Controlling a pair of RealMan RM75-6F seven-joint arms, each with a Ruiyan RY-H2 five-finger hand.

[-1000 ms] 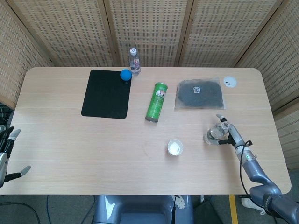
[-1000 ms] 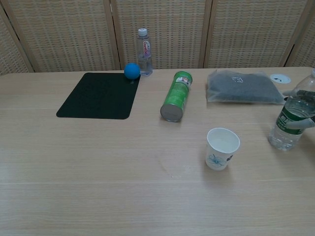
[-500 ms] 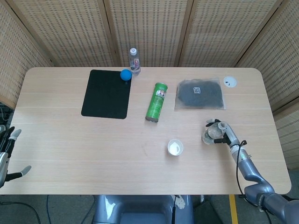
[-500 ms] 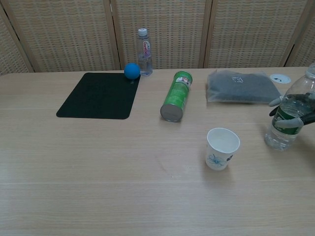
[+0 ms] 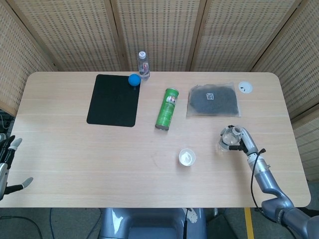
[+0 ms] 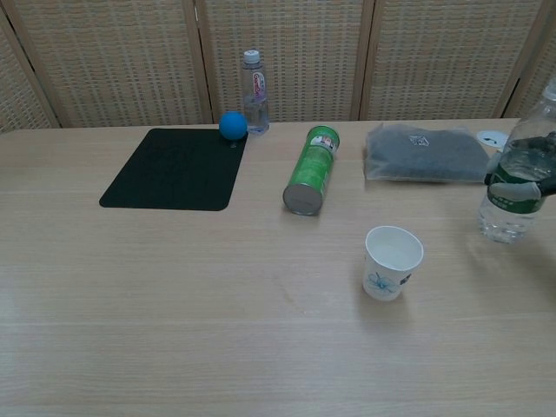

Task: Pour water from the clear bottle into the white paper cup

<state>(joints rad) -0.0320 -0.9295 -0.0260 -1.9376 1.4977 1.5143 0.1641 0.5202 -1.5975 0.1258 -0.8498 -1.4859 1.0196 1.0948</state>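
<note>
My right hand (image 5: 240,140) grips the clear bottle (image 6: 519,181) with the green label around its middle, at the right side of the table. The bottle stands upright and is lifted a little off the tabletop; in the head view the clear bottle (image 5: 228,137) shows from above. The white paper cup (image 6: 392,261) stands upright and empty to the bottle's left, and the paper cup (image 5: 187,157) is apart from the hand. My left hand (image 5: 7,162) hangs open off the table's left edge, holding nothing.
A green can (image 5: 166,108) lies on its side mid-table. A grey bag (image 5: 213,99) and a white lid (image 5: 244,87) lie at the back right. A black mat (image 5: 114,99), a blue ball (image 5: 134,79) and a second small bottle (image 5: 143,64) sit at the back.
My right hand closed around the bottle and raised it off the table, first shifting it slightly toward the cup. The left hand stayed still.
</note>
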